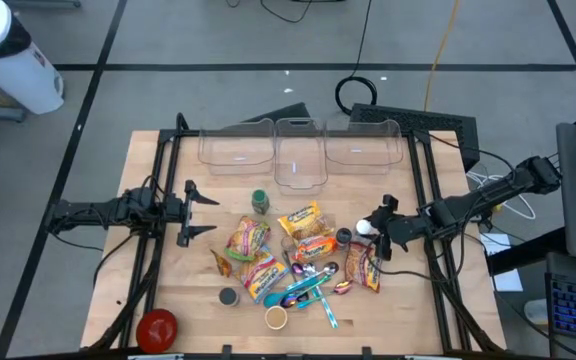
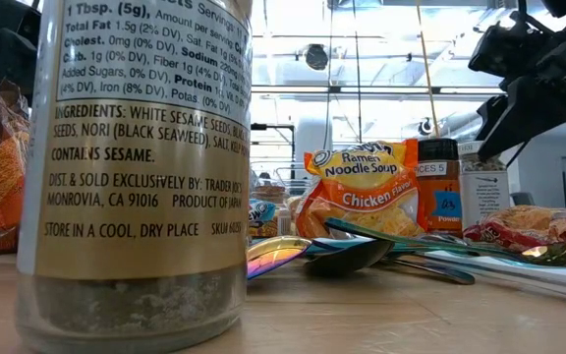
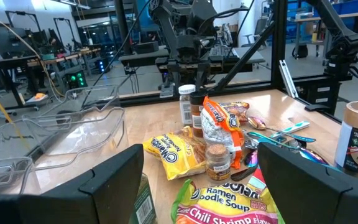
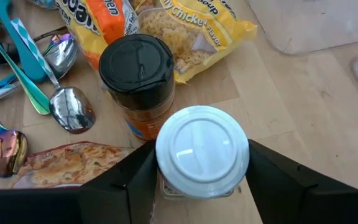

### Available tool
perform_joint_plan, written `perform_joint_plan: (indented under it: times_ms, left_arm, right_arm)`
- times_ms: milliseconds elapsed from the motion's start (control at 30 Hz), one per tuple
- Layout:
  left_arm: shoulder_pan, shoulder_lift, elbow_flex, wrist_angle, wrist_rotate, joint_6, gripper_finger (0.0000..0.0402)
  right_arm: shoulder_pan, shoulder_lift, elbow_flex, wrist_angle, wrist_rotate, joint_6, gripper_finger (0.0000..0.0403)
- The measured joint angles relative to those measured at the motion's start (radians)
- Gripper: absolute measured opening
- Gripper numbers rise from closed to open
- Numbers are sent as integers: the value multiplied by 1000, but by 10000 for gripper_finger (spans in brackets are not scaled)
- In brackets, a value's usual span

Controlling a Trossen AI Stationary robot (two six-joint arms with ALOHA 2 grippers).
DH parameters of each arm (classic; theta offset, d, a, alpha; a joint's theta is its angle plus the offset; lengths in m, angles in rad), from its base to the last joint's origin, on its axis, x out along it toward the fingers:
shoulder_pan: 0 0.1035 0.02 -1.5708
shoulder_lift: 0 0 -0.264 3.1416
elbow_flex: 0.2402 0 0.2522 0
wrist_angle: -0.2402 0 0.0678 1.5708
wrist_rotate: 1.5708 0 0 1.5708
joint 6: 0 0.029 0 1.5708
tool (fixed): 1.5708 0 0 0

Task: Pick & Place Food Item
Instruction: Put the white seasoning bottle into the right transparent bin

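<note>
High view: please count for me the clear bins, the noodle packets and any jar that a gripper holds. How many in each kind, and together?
Clear bins: 3
Noodle packets: 5
White-lidded jar between the fingers of the right gripper: 1
Total: 9

white-lidded jar (image 4: 202, 147): white cap | spice bottle (image 4: 137, 70): black cap, orange label | ramen packet (image 2: 360, 189): yellow-orange, blue lettering | spoons (image 4: 72, 111): iridescent purple and mirror silver | bowl (image 1: 156, 328): red | bins (image 1: 300, 150): clear | table (image 1: 168, 270): pale wood
</note>
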Motion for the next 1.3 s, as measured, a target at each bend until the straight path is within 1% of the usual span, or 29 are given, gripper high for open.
perform_joint_plan:
  times_ms: [233, 367, 467, 600, 700, 867, 1033, 1167, 1300]
  left_arm:
    - [0, 0, 0, 0, 0, 0, 324]
    - [0, 0, 0, 0, 0, 0, 324]
    - [0, 0, 0, 0, 0, 0, 324]
    - [0, 0, 0, 0, 0, 0, 324]
    - [0, 0, 0, 0, 0, 0, 324]
    - [0, 0, 0, 0, 0, 0, 324]
    - [0, 0, 0, 0, 0, 0, 324]
    - [0, 0, 0, 0, 0, 0, 324]
    - [0, 0, 0, 0, 0, 0, 324]
  right_arm:
    - [-29, -35, 34, -11, 74, -5, 199]
    - [-63, -64, 63, -18, 75, -36, 199]
    - [-98, -84, 86, -15, 85, -56, 199]
    - [-153, -100, 104, 1, 151, -101, 200]
    - [-217, -103, 115, 24, 179, -142, 202]
    - [-364, -103, 134, 86, 176, -194, 200]
    - [-556, -100, 174, 101, 159, -255, 200]
    - [-744, -82, 205, 106, 38, -286, 200]
    - [-940, -37, 214, 113, -90, -298, 200]
